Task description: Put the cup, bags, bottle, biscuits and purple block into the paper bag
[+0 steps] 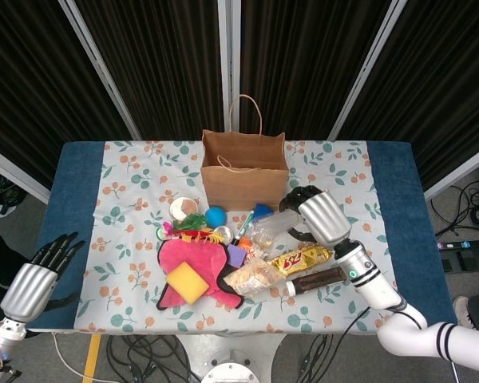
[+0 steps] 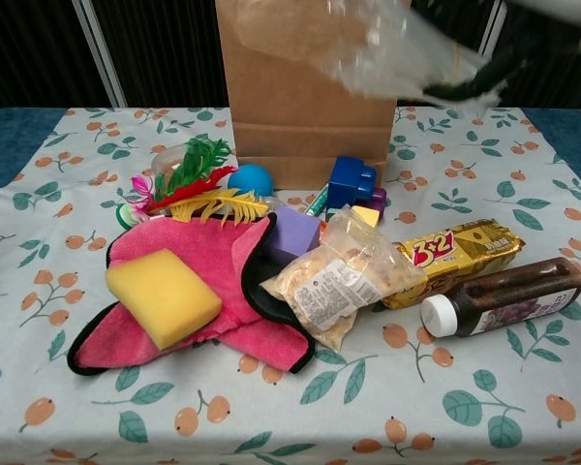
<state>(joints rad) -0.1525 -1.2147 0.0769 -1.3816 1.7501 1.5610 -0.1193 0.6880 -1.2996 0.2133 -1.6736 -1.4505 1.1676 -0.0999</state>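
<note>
Clear plastic bag (image 2: 397, 53) held up in the air, tilted, in front of the paper bag (image 2: 315, 92); blurred. Paper bag upright, open. Snack bag (image 2: 334, 281) lies against purple block (image 2: 295, 232). Biscuits (image 2: 455, 254) lie flat beside it. Dark bottle (image 2: 504, 295) on its side, white cap leftward.
</note>
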